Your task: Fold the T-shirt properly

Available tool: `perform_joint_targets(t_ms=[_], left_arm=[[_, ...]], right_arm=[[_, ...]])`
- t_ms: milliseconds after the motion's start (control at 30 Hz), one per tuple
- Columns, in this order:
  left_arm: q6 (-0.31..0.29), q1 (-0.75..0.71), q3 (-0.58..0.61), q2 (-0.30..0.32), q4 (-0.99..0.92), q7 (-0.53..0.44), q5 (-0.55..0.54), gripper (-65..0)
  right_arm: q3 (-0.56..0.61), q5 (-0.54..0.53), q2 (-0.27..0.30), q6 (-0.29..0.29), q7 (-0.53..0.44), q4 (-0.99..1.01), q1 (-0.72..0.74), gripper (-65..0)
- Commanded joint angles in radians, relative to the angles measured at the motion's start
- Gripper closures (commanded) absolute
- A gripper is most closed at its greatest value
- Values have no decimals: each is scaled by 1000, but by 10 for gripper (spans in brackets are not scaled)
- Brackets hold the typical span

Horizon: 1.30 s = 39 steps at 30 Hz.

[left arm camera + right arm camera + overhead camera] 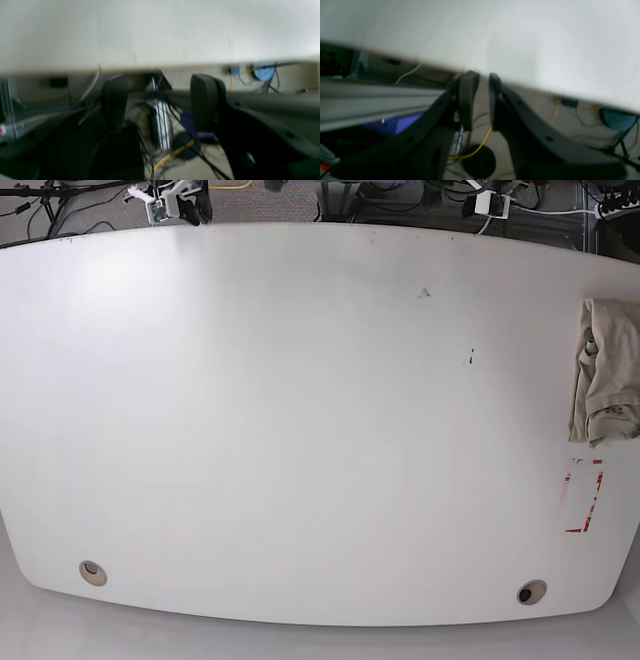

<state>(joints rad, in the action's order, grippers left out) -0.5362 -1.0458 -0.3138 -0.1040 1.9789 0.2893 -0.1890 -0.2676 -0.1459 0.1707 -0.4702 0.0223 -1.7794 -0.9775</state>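
Observation:
The beige T-shirt [607, 370] lies folded into a small bundle at the far right edge of the white table [300, 430]; it appears in neither wrist view. Both arms are pulled back past the table's far edge. My left gripper [490, 202] sits at the top right of the base view. In its wrist view the left gripper [160, 85] stands open with nothing between the fingers. My right gripper [185, 205] is at the top left. The right wrist view shows the right gripper [484, 77] with its fingers nearly together, only a slim gap, holding nothing.
A red-outlined rectangle [583, 500] is marked on the table just in front of the shirt. Two round cable holes [92, 572] [531, 591] sit near the front edge. Cables, a yellow cord [480, 146] and a rail [370, 102] lie on the floor behind the table.

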Motion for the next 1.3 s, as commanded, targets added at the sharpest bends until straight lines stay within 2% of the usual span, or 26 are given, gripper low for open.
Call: perform_joint_targets(t_ms=[0, 267, 400, 667, 867, 933, 1100, 1267], left_arm=[[-5, -46, -2, 36, 3, -26, -19, -367], [-5, -50, -3, 131, -200, -26, -19, -367], [-5, 37, -2, 168, -349, -26, -17, -367], [-5, 207, 8, 212, -692, -26, -13, -367], [1, 359, 120, 264, -961, -34, -13, -367], [3, 408, 155, 272, -1062, -61, -14, -367], [11, 546, 186, 275, -1349, -203, -13, -367], [74, 684, 284, 275, -1611, -305, -11, -367]], right_arm=[[-5, -11, -23, -6, -28, -17, -56, -100], [0, -8, -78, -6, -118, 79, -133, -100], [3, -7, -89, -6, -169, 207, -113, -100], [4, -7, -87, -6, -170, 499, 24, -100], [4, -4, -72, -6, -170, 718, 165, -100], [14, 12, -67, -6, -170, 777, 210, -100], [46, 99, -70, 1, -170, 890, 311, -100], [49, 127, -72, 1, -169, 1045, 424, -100]])
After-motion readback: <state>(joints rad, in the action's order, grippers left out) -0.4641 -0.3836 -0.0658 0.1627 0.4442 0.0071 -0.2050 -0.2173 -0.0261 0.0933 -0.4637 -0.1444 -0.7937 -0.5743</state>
